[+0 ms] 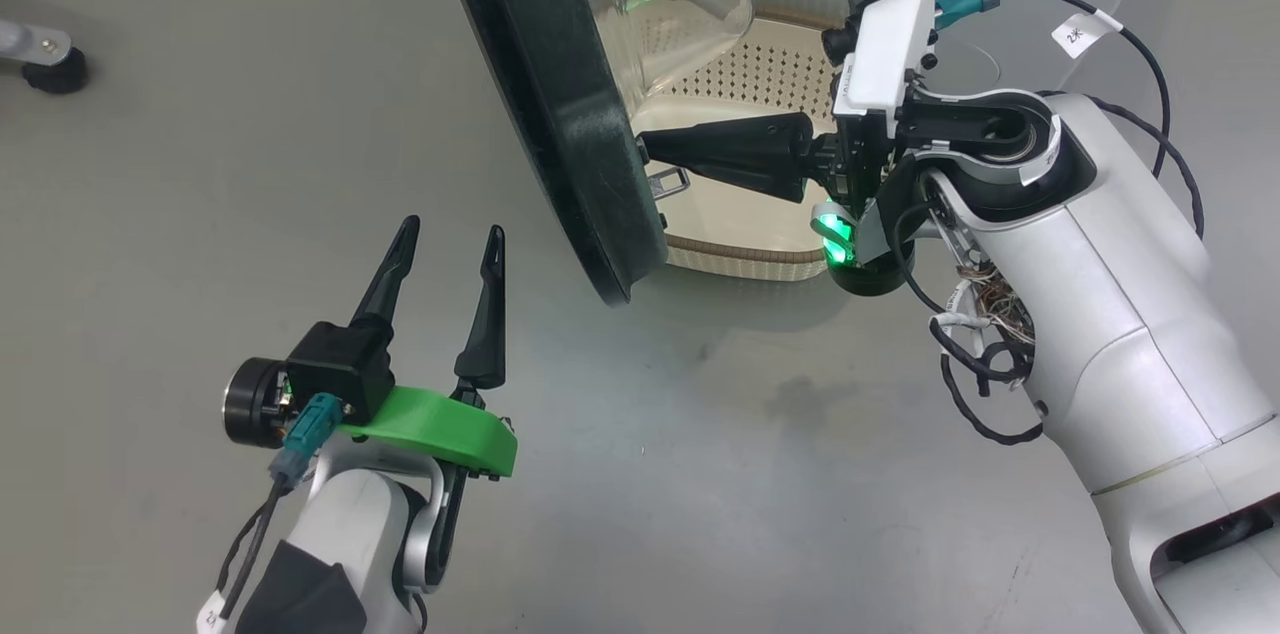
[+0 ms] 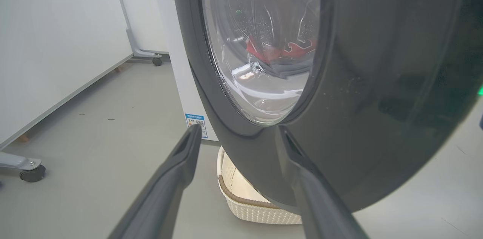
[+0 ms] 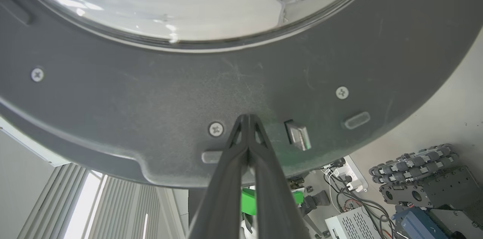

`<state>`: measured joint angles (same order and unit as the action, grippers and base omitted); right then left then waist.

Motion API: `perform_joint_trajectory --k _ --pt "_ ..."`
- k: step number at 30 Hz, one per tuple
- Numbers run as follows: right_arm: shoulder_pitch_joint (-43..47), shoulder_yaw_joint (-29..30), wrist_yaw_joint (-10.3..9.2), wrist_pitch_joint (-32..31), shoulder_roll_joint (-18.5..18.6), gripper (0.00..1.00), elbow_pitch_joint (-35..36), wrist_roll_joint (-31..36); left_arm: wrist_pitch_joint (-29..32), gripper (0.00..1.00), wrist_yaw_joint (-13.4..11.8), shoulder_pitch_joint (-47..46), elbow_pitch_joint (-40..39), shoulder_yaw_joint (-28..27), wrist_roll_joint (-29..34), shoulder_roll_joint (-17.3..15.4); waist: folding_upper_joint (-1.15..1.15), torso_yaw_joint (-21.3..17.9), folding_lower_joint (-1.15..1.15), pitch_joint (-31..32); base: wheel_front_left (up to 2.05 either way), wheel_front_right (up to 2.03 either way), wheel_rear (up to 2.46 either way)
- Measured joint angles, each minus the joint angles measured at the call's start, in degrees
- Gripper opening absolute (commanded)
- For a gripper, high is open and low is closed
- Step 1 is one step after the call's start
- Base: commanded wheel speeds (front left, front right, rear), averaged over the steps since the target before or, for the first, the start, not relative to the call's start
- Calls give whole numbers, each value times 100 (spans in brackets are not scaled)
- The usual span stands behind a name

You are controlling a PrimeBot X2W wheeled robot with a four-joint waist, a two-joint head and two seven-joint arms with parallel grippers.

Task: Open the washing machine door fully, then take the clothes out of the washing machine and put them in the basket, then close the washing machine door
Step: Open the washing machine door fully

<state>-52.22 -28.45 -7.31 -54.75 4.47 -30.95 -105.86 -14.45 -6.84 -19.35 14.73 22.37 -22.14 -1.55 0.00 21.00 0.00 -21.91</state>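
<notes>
door (image 1: 560, 114) partly hiding basket (image 1: 745, 259), caster (image 1: 55, 71) well apart

Washing machine door (image 1: 560, 114) at 12 o'clock, edge-on. Basket (image 1: 740, 259) on the floor (image 1: 200, 214) at 1 o'clock, behind the door, under right gripper (image 1: 648, 149), whose tips touch the door's inner face. Left gripper (image 1: 452, 232) at 7 o'clock, outer side, apart. Clothes (image 2: 264, 52) in the washing machine (image 2: 179, 62).

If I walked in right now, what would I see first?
The big round washing machine door, with its black rim and clear middle, stands open at the centre of the head view. The right pincer, shut to a point, touches the door's inner side, and the left pincer hangs open at the lower left. In the left wrist view, red clothes show through the door's clear part.
</notes>
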Motion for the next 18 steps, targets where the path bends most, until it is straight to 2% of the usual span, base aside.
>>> perform_joint_trajectory --k 8,13,18 --pt "130 19 0 385 -18 0 64 37 0 100 0 58 62 -126 34 0 0 -112 0 162 0 0 0" --pt "171 48 45 731 0 0 121 382 0 100 0 80 130 -238 129 -2 0 -252 0 319 0 0 0" --pt "369 7 502 1293 383 0 220 1035 0 100 0 134 171 -342 255 -3 0 -442 0 516 0 0 0"
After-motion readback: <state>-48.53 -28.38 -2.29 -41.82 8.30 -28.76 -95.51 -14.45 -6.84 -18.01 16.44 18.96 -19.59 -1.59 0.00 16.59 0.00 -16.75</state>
